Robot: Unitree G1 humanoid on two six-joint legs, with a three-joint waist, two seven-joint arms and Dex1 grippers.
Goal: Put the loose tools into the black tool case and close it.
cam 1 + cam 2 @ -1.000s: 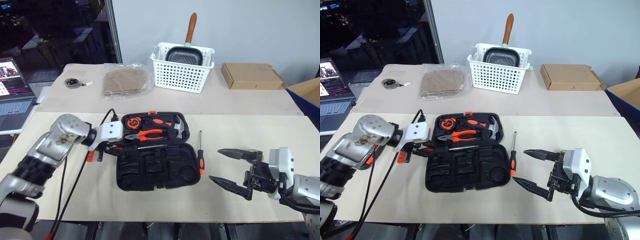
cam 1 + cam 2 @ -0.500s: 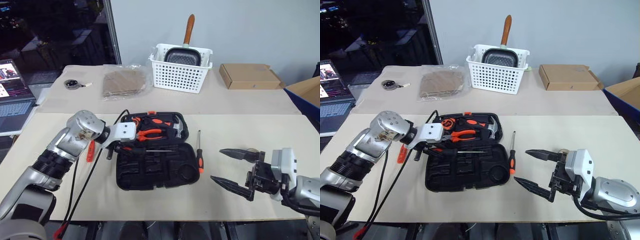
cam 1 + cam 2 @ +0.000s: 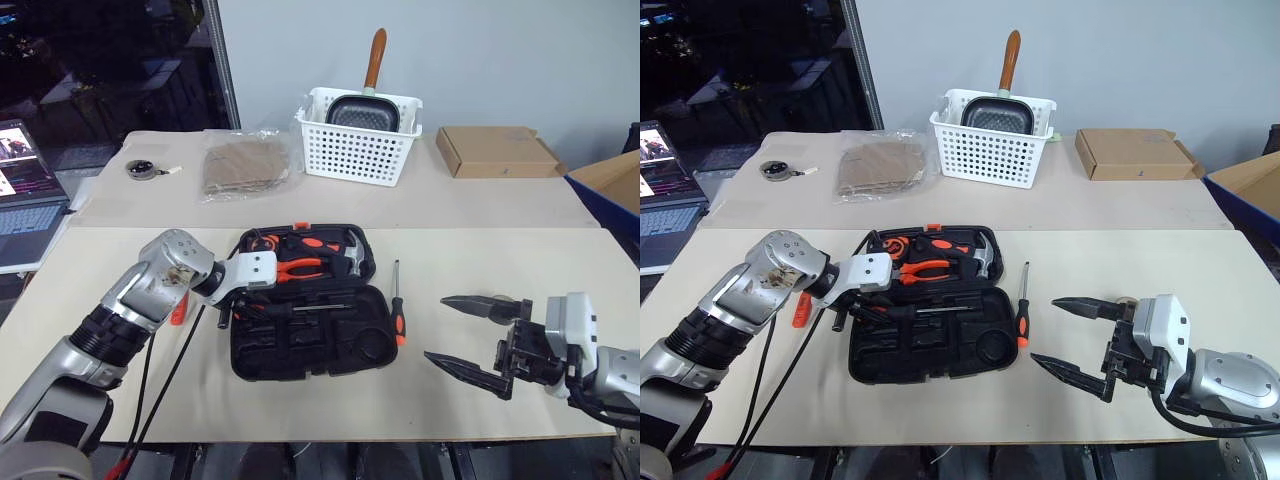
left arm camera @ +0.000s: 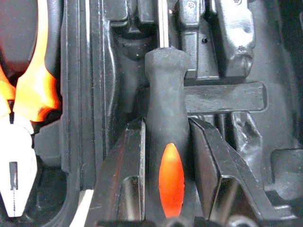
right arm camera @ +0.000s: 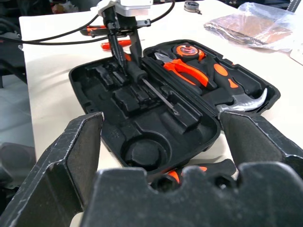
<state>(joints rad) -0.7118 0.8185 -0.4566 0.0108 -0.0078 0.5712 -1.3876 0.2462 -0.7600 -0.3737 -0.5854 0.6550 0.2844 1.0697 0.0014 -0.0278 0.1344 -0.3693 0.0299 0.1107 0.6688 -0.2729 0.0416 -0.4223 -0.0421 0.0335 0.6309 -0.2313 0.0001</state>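
One screwdriver [image 4: 166, 156] was clamped by its handle in the left tool [image 3: 243, 292], held low over the near half of the black tool case [image 3: 300, 335], which lay open at the middle of the desk [image 3: 520, 260]. Its long axis ran along the case, shaft pointing toward the desk's right edge. The step in hand looked like seating it; next it would need lining up with a recess, then releasing. A second screwdriver [image 3: 398, 308] lay just beside the case's right end, tip toward the far edge. The right tool [image 3: 480, 336] hung spread wide and empty near the right front corner
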